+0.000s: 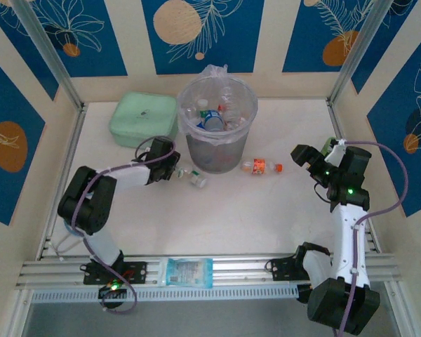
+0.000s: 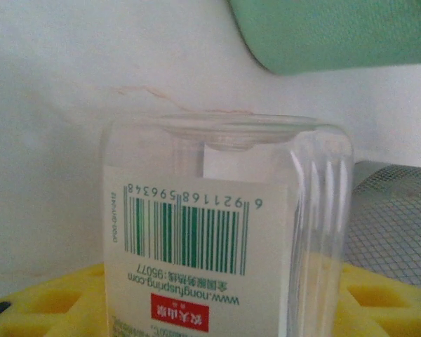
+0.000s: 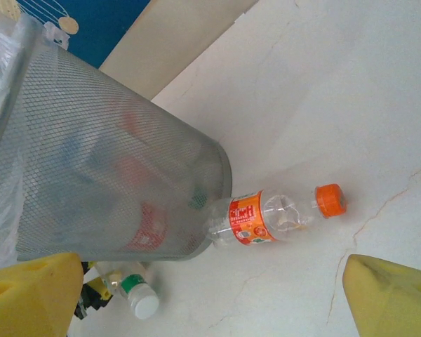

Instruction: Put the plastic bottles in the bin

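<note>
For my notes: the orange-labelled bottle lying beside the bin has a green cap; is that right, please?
Not quite: the cap is orange, not green, as the right wrist view shows. The orange-labelled bottle does lie beside the bin.

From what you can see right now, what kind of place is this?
Probably a robot test cell, not a home: a left arm and right arm bolted to a metal rail at a white table, with aluminium frame posts and printed blue wall panels boxing it in.
</note>
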Controlling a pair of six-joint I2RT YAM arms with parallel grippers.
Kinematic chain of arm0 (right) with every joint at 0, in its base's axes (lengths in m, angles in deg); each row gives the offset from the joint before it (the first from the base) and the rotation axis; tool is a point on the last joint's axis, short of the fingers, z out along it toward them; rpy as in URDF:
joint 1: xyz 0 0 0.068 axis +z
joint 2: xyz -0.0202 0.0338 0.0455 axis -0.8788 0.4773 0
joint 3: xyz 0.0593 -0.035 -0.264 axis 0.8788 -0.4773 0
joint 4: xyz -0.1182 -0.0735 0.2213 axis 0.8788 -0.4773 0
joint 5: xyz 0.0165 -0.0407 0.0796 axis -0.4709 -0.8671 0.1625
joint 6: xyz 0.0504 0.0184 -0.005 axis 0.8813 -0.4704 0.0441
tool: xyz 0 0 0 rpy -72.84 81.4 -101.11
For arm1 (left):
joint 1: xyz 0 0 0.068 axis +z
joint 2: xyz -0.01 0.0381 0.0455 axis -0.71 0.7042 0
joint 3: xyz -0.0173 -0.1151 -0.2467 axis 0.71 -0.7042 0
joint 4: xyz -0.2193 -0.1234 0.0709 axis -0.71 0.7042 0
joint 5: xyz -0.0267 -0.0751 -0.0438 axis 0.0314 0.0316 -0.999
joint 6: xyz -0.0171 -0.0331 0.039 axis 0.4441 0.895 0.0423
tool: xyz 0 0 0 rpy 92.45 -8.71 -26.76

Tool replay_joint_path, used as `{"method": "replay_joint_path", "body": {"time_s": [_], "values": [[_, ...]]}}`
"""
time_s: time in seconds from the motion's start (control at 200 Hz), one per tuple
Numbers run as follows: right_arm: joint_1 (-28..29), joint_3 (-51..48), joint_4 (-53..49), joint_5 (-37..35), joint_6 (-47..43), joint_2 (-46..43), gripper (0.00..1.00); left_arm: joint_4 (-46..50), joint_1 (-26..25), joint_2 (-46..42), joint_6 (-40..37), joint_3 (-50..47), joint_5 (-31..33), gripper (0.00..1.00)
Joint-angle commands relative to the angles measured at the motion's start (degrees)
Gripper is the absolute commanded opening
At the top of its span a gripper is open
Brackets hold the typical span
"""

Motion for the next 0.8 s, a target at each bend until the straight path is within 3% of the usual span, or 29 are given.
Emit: {"method": "replay_joint_path", "body": {"time_s": [0.0,0.125,0.335,0.585,0.795], "values": [[-0.37,-0.90,-1.47,0.18,0.62,-1.07,0.95,2.26,1.33,-5.84,-1.00,-1.94,2.98,0.57],[-0.37,-0.72,-1.48,1.78,1.21,-0.99,0.95,4.92,2.49,-12.58,-2.69,-3.26,5.08,0.56],[2.06,3.72,1.95,11.71,4.53,3.44,0.91,15.10,3.92,-25.01,-8.00,0.95,8.75,0.48],[13.92,17.33,4.83,9.38,6.92,15.31,0.88,22.85,4.17,-34.34,-15.21,10.84,12.30,0.38],[20.42,28.97,3.99,8.05,8.09,27.39,0.83,24.45,4.15,-32.74,-21.02,21.99,10.80,0.33]]}}
